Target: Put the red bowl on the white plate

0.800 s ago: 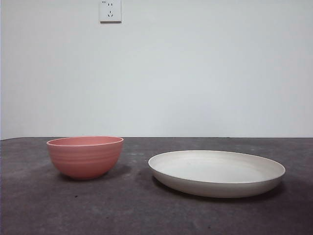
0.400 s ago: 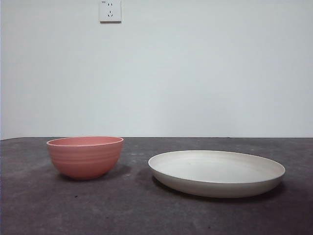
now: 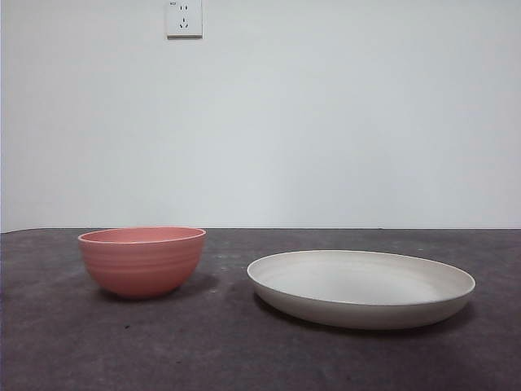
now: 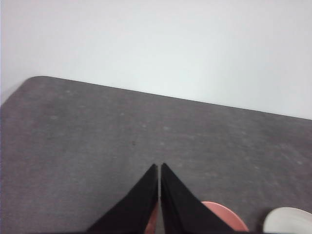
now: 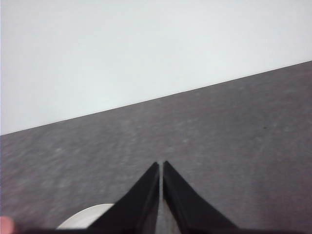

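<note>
Red bowl (image 3: 142, 261) and white plate (image 3: 361, 287) on the dark table (image 3: 220, 350), seen level from the front; both stand upright and apart, with a strip of bare table between them, the bowl to the picture's left of the plate. The plate carries nothing, so the task is judged not yet begun. No arm enters the front view. Left wrist view: the left hand (image 4: 159, 168) has its two black jaws brought together to a thin slit, holding nothing; the bowl's pink rim (image 4: 224, 219) shows just past the jaws at the frame's lower edge, partly hidden by them, and a sliver of the plate (image 4: 291, 220) lies further off to the side. Right wrist view: the right hand (image 5: 161, 165) is likewise closed to a narrow slit and empty; part of the plate's rim (image 5: 85, 218) appears beside its jaws, and a blurred pink patch at the frame's corner may be the bowl, though this cannot be told. Governing relation: the bowl lies close under and ahead of the left hand, so the left arm is judged the nearer. The jaws would have to part before they could grip the bowl's wall.
</note>
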`<action>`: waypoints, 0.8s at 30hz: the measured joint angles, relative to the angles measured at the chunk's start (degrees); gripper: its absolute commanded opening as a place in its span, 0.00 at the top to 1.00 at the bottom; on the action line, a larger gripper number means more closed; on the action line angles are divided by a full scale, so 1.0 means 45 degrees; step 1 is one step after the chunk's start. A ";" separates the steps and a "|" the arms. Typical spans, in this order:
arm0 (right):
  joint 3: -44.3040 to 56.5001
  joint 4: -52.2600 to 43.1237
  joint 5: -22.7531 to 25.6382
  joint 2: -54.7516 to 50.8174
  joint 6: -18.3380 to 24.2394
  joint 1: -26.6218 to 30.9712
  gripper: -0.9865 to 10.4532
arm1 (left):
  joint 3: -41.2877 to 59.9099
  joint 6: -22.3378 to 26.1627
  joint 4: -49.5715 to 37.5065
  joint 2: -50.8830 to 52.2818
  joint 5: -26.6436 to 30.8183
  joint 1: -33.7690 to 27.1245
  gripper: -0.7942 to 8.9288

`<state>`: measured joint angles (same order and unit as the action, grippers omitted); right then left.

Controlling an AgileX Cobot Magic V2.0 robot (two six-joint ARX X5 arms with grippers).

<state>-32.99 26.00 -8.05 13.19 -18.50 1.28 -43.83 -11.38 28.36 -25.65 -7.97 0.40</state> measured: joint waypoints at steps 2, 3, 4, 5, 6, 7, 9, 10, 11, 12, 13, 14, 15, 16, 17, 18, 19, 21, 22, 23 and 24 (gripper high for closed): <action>-0.0850 0.0704 -0.0515 0.0534 0.0102 0.0000 0.91 | -0.0801 0.0000 0.0801 -0.0389 -0.0359 0.0000 0.91; -0.1171 0.1054 -0.0777 0.0758 0.0180 0.0000 0.91 | -0.1122 0.0005 0.1185 -0.0559 -0.0500 0.0000 0.91; -0.1535 0.1540 -0.1137 0.1039 0.0316 0.0000 0.91 | -0.1486 0.0010 0.1627 -0.0777 -0.0685 0.0000 0.91; -0.1855 0.2035 -0.1496 0.1321 0.0471 0.0000 0.91 | -0.1797 0.0019 0.2001 -0.0991 -0.0937 0.0000 0.91; -0.2157 0.2545 -0.1870 0.1593 0.0612 0.0000 0.91 | -0.2030 0.0029 0.2341 -0.1180 -0.1146 0.0000 0.91; -0.2361 0.2900 -0.2210 0.1797 0.0729 0.0000 0.91 | -0.2268 0.0068 0.2715 -0.1384 -0.1462 0.0000 0.91; -0.2676 0.3225 -0.3021 0.2055 0.0845 0.0000 0.91 | -0.2599 0.0126 0.3313 -0.1753 -0.2176 0.0000 0.91; -0.2807 0.3215 -0.3347 0.2089 0.0855 0.0000 0.91 | -0.2725 0.0170 0.3565 -0.1909 -0.2545 0.0000 0.91; -0.2919 0.3206 -0.3507 0.2089 0.0860 0.0000 0.91 | -0.2807 0.0199 0.3730 -0.2059 -0.2871 0.0000 0.91; -0.2982 0.3143 -0.3536 0.2069 0.0855 0.0000 0.91 | -0.2880 0.0214 0.3803 -0.2171 -0.3220 0.0005 0.91; -0.3021 0.3113 -0.3565 0.2001 0.0850 0.0000 0.91 | -0.2914 0.0214 0.3750 -0.2225 -0.3521 0.0005 0.91; -0.3079 0.3113 -0.3594 0.1948 0.0850 0.0000 0.91 | -0.2919 0.0214 0.3633 -0.2259 -0.3813 0.0029 0.91; -0.3118 0.3089 -0.3711 0.1938 0.0845 0.0000 0.91 | -0.2919 0.0214 0.3541 -0.2263 -0.4056 0.0083 0.91; -0.3123 0.3079 -0.3900 0.1953 0.0840 0.0000 0.91 | -0.2919 0.0209 0.3444 -0.2244 -0.4192 0.0155 0.91; -0.3123 0.3113 -0.4197 0.2006 0.0831 0.0000 0.91 | -0.2919 0.0214 0.3308 -0.2205 -0.4269 0.0243 0.91; -0.3123 0.3152 -0.4483 0.2084 0.0831 0.0000 0.91 | -0.2924 0.0214 0.3162 -0.2186 -0.4289 0.0311 0.91; -0.3123 0.3196 -0.4668 0.2147 0.0826 0.0000 0.91 | -0.2929 0.0209 0.3016 -0.2152 -0.4289 0.0350 0.91; -0.3123 0.3405 -0.4915 0.2307 0.0821 0.0000 0.91 | -0.2987 0.0189 0.2919 -0.2127 -0.4289 0.0452 0.91; -0.3123 0.3517 -0.5013 0.2404 0.0821 0.0000 0.91 | -0.3007 0.0151 0.2914 -0.2132 -0.4289 0.0525 0.91; -0.3123 0.3599 -0.5192 0.2511 0.0821 0.0000 0.91 | -0.3007 0.0078 0.2934 -0.2166 -0.4294 0.0602 0.91; -0.3123 0.3633 -0.5294 0.2618 0.0826 0.0000 0.91 | -0.3011 0.0058 0.2992 -0.2220 -0.4294 0.0685 0.91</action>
<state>-47.05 42.35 -31.88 24.97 -14.79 1.28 -57.39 -11.11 41.82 -35.64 -27.29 3.49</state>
